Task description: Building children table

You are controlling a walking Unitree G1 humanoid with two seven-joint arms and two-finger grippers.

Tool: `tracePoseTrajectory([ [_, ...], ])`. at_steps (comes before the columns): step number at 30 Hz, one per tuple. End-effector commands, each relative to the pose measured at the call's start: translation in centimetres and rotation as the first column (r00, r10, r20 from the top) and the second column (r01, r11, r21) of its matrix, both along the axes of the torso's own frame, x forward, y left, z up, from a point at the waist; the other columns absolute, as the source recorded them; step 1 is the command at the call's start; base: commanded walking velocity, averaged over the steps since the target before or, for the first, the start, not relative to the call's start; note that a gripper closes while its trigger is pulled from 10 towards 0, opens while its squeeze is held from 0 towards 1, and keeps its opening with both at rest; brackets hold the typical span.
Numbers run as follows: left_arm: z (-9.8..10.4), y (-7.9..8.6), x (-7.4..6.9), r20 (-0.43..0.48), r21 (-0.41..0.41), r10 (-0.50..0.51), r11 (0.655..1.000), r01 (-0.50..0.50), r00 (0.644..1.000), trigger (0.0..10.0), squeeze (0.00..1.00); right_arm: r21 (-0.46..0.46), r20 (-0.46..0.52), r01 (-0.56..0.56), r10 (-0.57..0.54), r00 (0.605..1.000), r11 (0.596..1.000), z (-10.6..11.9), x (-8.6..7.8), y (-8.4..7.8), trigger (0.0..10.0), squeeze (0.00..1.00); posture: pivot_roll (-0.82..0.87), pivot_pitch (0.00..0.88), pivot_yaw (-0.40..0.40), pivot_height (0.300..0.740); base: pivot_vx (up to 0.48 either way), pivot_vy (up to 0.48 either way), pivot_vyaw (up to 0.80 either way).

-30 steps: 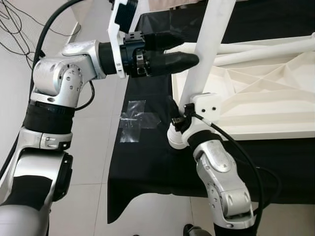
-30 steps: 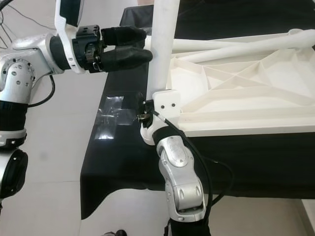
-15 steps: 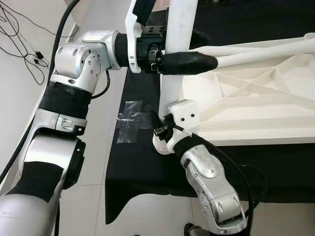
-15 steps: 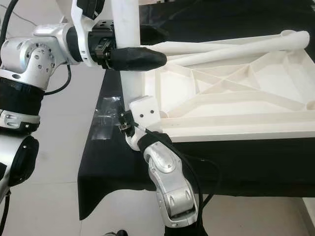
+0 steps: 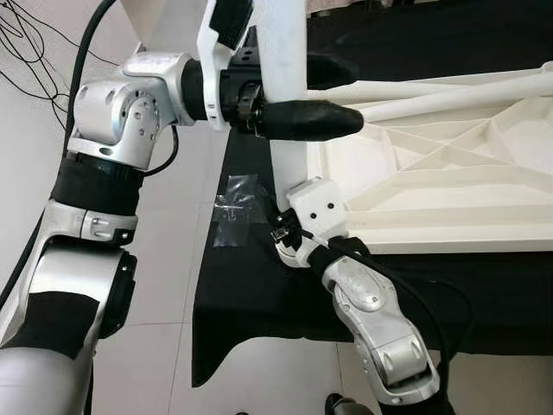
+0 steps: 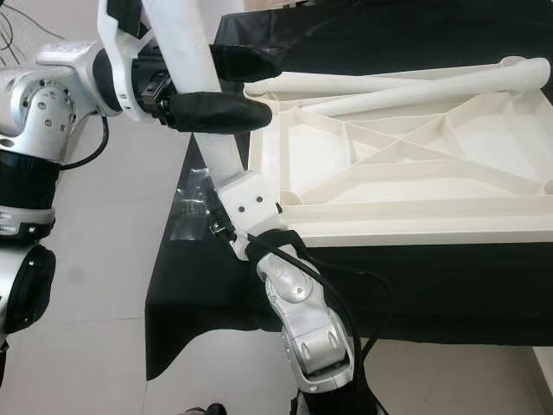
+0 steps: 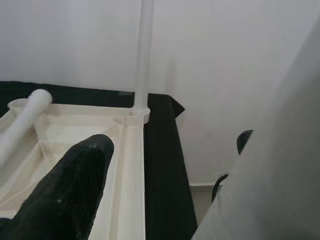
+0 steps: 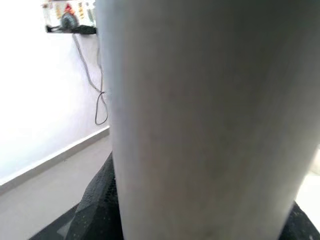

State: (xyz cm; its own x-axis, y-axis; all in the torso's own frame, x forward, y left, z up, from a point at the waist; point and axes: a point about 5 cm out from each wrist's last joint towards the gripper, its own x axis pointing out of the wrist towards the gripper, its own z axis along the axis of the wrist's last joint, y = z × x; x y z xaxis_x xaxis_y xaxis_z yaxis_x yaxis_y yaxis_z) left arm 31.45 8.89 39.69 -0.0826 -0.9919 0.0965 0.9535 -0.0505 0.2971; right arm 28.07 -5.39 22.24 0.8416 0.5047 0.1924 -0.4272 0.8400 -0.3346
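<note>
A thick white table leg point(image 5: 281, 52) stands nearly upright at the near left corner of the upturned white table top point(image 5: 449, 173). My left gripper point(image 5: 298, 95) is open around the leg high up, with one black finger point(image 5: 302, 121) in front of it and the other behind. My right gripper point(image 5: 289, 192) is shut on the leg's lower end, just above its white wrist mount point(image 5: 315, 203). In the right wrist view the leg point(image 8: 200, 115) sits between dark fingers point(image 8: 95, 212).
The table top lies on a black-clothed table point(image 5: 259, 285). Two loose white legs point(image 5: 449, 86) lie across it. Another leg point(image 7: 144, 55) stands in a far corner socket. Clear tape point(image 5: 235, 212) marks the cloth. Cables point(image 5: 17, 26) lie on the pale floor at the left.
The left gripper, which was beside the leg, has moved its open fingers around it. The leg's top has swung left, from leaning right to nearly upright. The right gripper shifted slightly left with the base.
</note>
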Motion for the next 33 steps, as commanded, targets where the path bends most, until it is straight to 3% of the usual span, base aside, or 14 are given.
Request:
tracePoseTrajectory([
  [1, 0.8, 0.3, -1.0, 0.053, -0.007, 0.004, 1.000, -0.004, 0.999, 10.0, 0.00, -0.131, -0.129, -0.047, 0.030, 0.991, 0.990, -3.2, 0.3, 1.0, 10.0, 0.00, -0.05, 0.259, 0.124, 0.740, 0.000, 0.000, 0.00],
  [6, 0.4, 1.1, -1.2, 0.057, -0.011, 0.042, 0.999, -0.041, 0.997, 10.0, 0.00, -0.146, -0.131, -0.038, 0.019, 0.991, 0.989, -3.3, 0.7, 0.4, 10.0, 0.00, -0.05, 0.258, 0.117, 0.740, 0.000, 0.000, 0.00],
  [18, 0.1, 1.3, -1.1, 0.058, -0.018, 0.072, 0.997, -0.071, 0.996, 10.0, 0.00, -0.106, -0.168, -0.048, 0.030, 0.985, 0.993, -3.6, 0.6, 0.6, 10.0, 0.00, -0.05, 0.258, 0.115, 0.740, 0.000, 0.000, 0.00],
  [19, 0.1, 1.4, -1.1, 0.057, -0.021, 0.077, 0.997, -0.076, 0.995, 9.2, 0.00, -0.099, -0.175, -0.048, 0.030, 0.984, 0.994, -3.6, 0.6, 0.6, 10.0, 0.00, -0.05, 0.257, 0.116, 0.740, 0.000, 0.000, 0.00],
  [20, 0.1, 1.4, -0.9, 0.052, -0.028, 0.081, 0.996, -0.080, 0.995, 0.0, 0.00, -0.088, -0.185, -0.043, 0.026, 0.982, 0.995, -3.6, 0.7, 0.5, 10.0, 0.00, -0.05, 0.257, 0.119, 0.740, 0.000, 0.000, 0.00],
  [29, 0.3, 1.7, -0.3, 0.035, -0.053, 0.104, 0.993, -0.102, 0.994, 0.0, 0.00, -0.064, -0.203, -0.042, 0.029, 0.979, 0.997, -3.6, 1.1, 0.3, 10.0, 0.00, -0.06, 0.252, 0.120, 0.740, 0.000, 0.000, 0.00],
  [33, 0.6, 1.8, 0.0, 0.028, -0.064, 0.110, 0.992, -0.108, 0.994, 0.0, 0.00, -0.042, -0.193, -0.169, 0.158, 0.968, 0.985, -2.8, 1.8, -0.3, 10.0, 0.00, -0.05, 0.247, 0.118, 0.740, 0.000, 0.000, 0.00],
])
